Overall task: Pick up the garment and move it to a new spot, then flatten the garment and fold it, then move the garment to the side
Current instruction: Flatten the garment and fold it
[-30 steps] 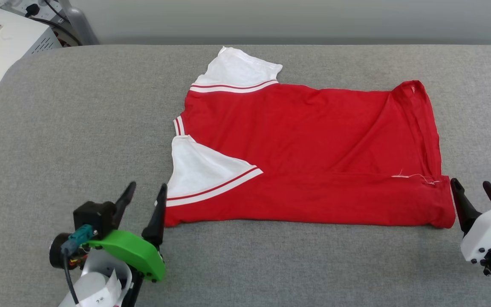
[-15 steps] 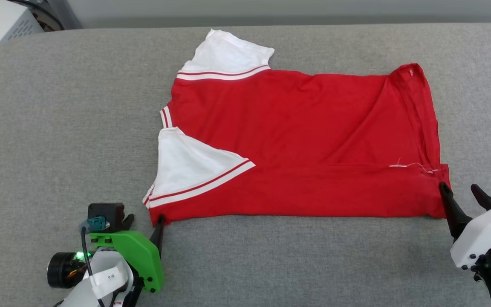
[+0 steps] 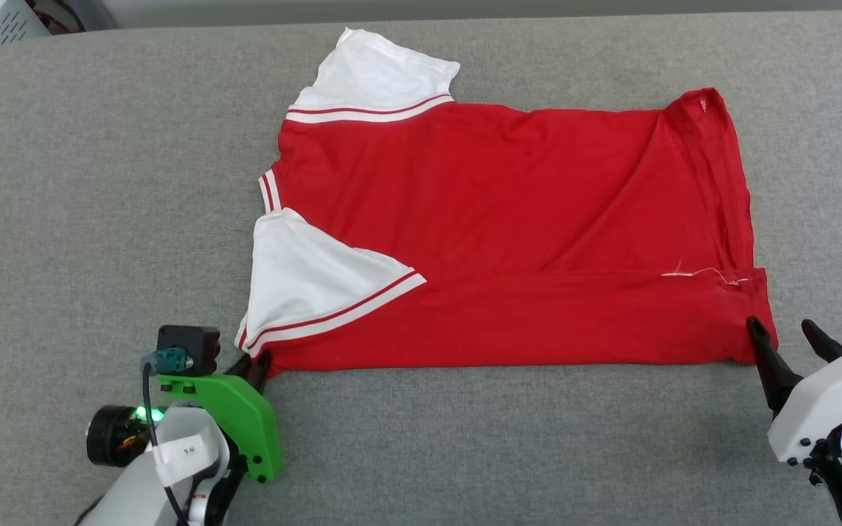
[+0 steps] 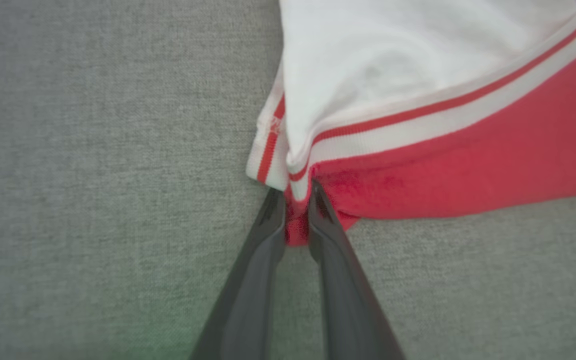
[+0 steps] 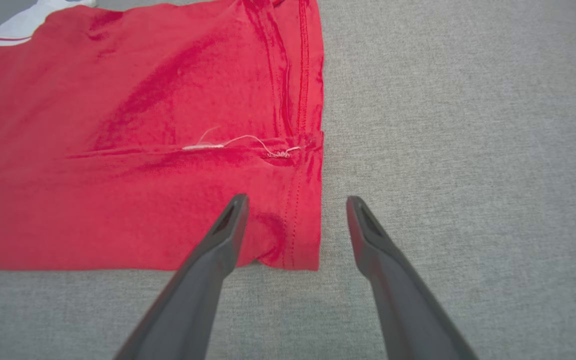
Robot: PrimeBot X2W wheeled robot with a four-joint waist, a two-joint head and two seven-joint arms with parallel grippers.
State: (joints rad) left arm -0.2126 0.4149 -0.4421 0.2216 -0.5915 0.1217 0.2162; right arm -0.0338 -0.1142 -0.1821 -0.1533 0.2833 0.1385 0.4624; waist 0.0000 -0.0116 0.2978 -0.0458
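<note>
Grey fabric surface (image 3: 465, 438) with the garment (image 3: 509, 234) lying flat

The T-shirt (image 3: 509, 241) lies flat on the tabletop (image 3: 99, 183) before me, sleeves to my left, hem to my right. My left fingers (image 4: 263, 245) pinch its near left corner. My right fingers (image 5: 218, 240) straddle the near right corner, one over the cloth, one beyond the hem.

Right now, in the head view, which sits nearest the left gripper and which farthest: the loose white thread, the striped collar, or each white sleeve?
1. Near white sleeve, just above the left gripper, which pinches a garment corner.
2. Striped collar, farther up the left edge.
3. Far white sleeve, at the top.
4. Loose white thread, far right by the hem.
</note>
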